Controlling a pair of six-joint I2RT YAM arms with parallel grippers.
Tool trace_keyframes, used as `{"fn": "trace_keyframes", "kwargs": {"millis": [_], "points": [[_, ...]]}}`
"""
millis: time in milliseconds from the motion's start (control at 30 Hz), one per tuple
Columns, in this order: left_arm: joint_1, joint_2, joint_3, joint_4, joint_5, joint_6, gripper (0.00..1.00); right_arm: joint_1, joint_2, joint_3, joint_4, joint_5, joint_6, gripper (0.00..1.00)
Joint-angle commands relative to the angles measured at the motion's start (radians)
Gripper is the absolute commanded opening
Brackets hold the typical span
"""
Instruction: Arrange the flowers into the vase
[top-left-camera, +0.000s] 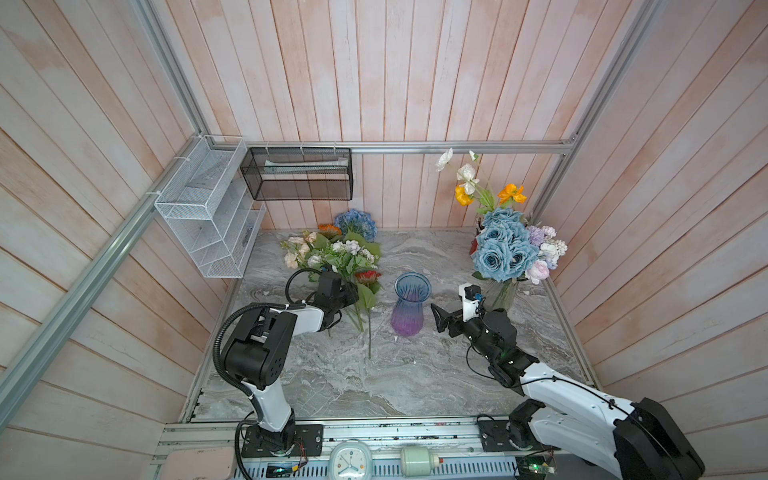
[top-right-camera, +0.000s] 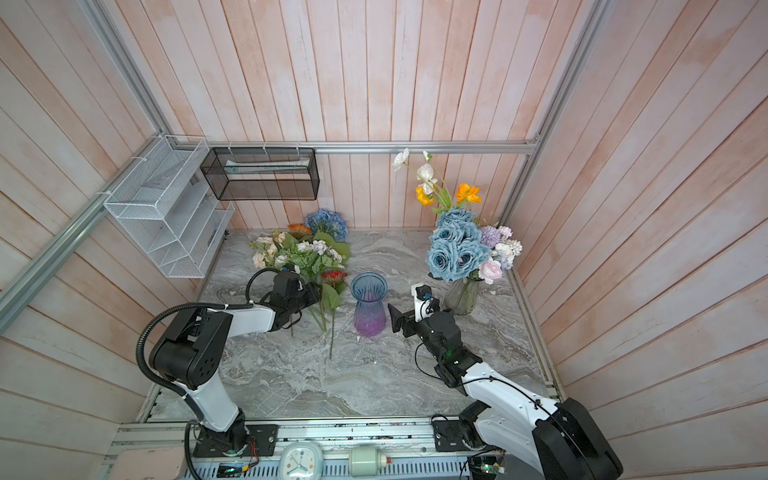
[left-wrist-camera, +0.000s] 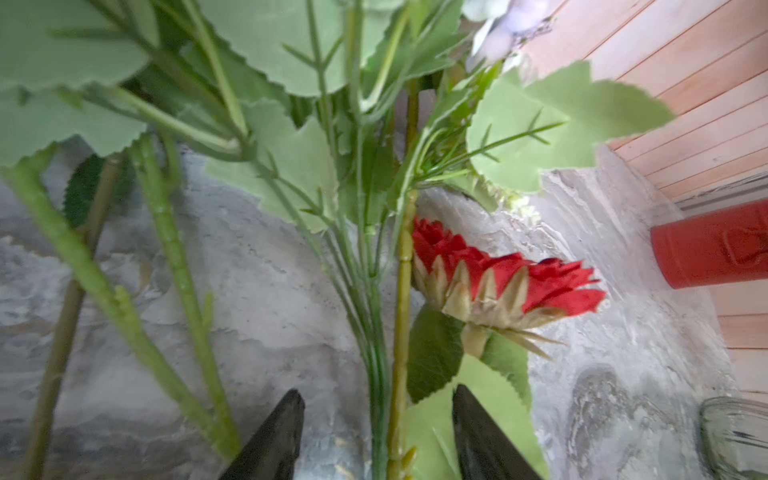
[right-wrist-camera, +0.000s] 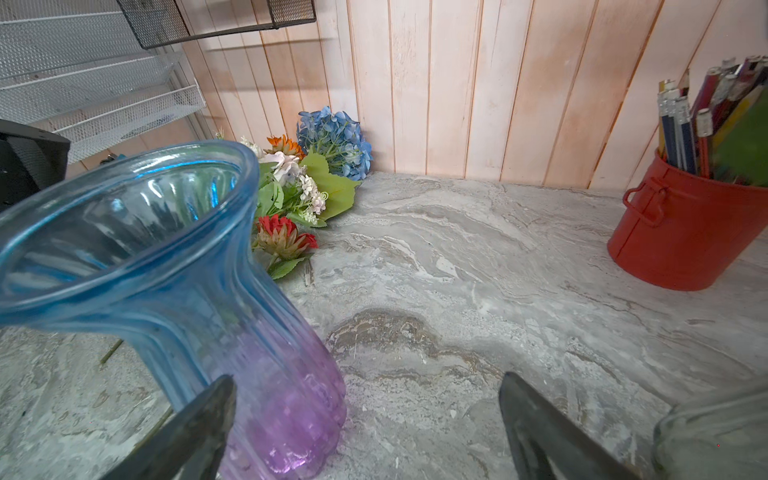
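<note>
**Open left gripper (left-wrist-camera: 378, 395) astride flower stems, vase (top-left-camera: 409, 305) empty**

On the far-left part of the marble counter (top-left-camera: 415, 374): loose flowers (top-left-camera: 332, 253) in a heap, heads toward the far wall, stems pointing near. Among them a blue hydrangea (top-left-camera: 355, 222) farthest back, an orange bloom beside it, and pale roses and white clusters in the middle. At the right edge of the heap, a red flower (left-wrist-camera: 498, 282).

At the near end of the heap: the left gripper, jaws apart. Between them a bundle of thin green stems and one yellow-green stem, gaps showing on both sides, nothing clamped.

Mid-counter, just right of the heap: the vase, blue at the flared mouth, purple at the base, upright.

Just right of the vase, level with its lower body: the right gripper (right-wrist-camera: 369, 378), spread wide, holding nothing. In the right wrist view one finger overlapping the purple glass, contact impossible to tell.

Far right: a clear glass vase (top-left-camera: 505, 293) with a bouquet (top-left-camera: 498, 245) of dusty-blue roses, lilac and white clusters, orange and white poppies on top. Close by, a red pot (right-wrist-camera: 681, 232) of pencils.

On the left wall a white wire rack (top-left-camera: 199, 208); on the far wall a black mesh basket (top-left-camera: 297, 172)
</note>
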Motion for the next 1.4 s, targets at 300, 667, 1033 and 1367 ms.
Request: {"fn": "trace_keyframes", "kwargs": {"millis": [300,667,1033,1367], "points": [[-0.096,-0.096,-0.018,-0.123,-0.084,0.056,0.45,-0.009,0.035,0.018,0.026,-0.033,0.010,0.98],[-0.200,-0.124,-0.026,-0.257,-0.148,0.080,0.34,-0.009,0.061,0.040,0.039,-0.057,0.026,0.98],[-0.221,-0.067,0.021,-0.279,-0.335,0.180,0.36,-0.009,0.073,0.053,0.042,-0.077,0.049,0.98],[-0.211,0.026,0.071,-0.338,-0.365,0.202,0.30,-0.009,0.069,0.046,0.045,-0.064,0.049,0.98]]}}
